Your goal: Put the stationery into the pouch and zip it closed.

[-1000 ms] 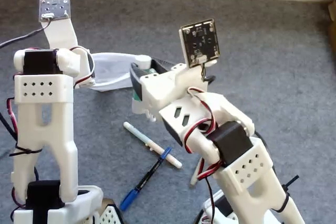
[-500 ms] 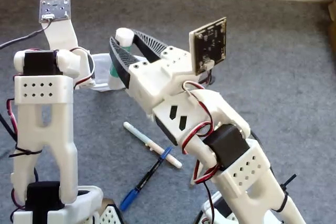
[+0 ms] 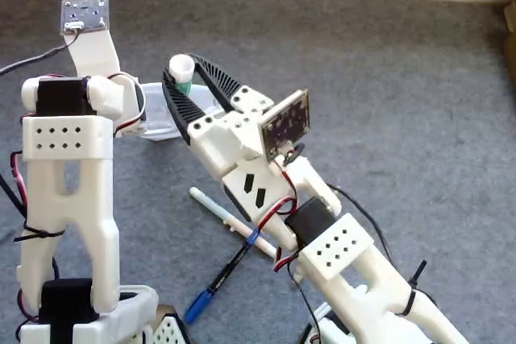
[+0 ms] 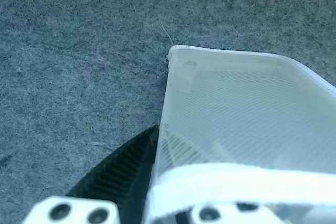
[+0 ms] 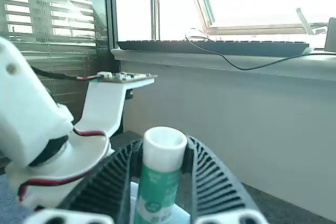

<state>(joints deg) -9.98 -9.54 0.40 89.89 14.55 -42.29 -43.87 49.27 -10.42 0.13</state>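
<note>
The grey carpet (image 3: 403, 78) covers the whole work surface in front of you. Your left arm (image 3: 68, 167) stands where it stood a second ago, and your left gripper (image 4: 160, 187) is clamped on the zip edge of the white mesh pouch (image 3: 157, 122), which it holds up off the carpet. Your right arm (image 3: 322, 239) has stretched forward and lower since half a second ago, and its wrist camera board has dropped with it. A second ago that arm's pincer pointed down at the pouch; now your right gripper (image 3: 185, 70) is lifted above the pouch's far edge. Its black fingers (image 5: 210, 182) are closed partway around a glue stick (image 5: 160, 177), held upright with the white cap on top. The white pen (image 3: 222, 213) and the blue-and-black pen (image 3: 218, 279) lie unmoved on the carpet near you, touching where they cross. The glue stick's green label carries white print too small for you to read. A pale tag sits inside the pouch's corner, its print also unreadable.
</note>
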